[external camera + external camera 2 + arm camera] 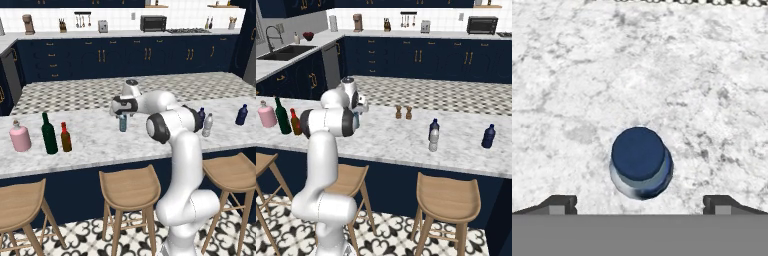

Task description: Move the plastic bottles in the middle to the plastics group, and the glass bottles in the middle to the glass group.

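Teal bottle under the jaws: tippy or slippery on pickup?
Probably tippy: the teal bottle stands upright, slim and taller than wide, on the smooth marble counter. Likely light, being small plastic. Its round body may slip or twist between open jaws that close off-centre.

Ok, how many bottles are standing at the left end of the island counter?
3. The pink bottle is farthest left, the dark green bottle stands next to it, and the amber bottle is just right of the green one. None looks hidden there.
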{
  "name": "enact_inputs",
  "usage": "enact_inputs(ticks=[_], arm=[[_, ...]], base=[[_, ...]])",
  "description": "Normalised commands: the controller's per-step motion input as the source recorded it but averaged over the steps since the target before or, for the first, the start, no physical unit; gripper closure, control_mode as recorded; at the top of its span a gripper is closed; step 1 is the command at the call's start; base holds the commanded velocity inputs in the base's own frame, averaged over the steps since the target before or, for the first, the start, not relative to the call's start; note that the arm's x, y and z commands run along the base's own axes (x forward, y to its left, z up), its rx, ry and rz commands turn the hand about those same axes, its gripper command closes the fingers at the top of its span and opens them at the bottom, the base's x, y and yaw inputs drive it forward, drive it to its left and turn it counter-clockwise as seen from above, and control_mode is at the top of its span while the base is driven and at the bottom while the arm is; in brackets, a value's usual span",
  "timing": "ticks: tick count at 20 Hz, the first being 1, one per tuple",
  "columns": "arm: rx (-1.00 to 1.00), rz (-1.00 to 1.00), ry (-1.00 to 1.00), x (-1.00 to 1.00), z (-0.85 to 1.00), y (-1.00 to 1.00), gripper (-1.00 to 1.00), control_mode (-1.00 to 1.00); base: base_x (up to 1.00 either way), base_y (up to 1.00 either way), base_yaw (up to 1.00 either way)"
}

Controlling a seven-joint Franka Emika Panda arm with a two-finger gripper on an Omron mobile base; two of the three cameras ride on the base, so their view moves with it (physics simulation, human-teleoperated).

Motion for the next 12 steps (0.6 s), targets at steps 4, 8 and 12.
enact_inputs(ticks=[4,8,12], arm=[[0.00,0.00,0.00,0.10,-0.12,0.00,-1.00,-1.00],[0.00,0.00,0.00,0.04,-0.09,0.00,-1.00,-1.00],[0.00,0.00,0.00,0.11,-0.13,0.00,-1.00,-1.00]], base=[[0.00,0.00,0.00],[0.00,0.00,0.00],[0.00,0.00,0.00]])
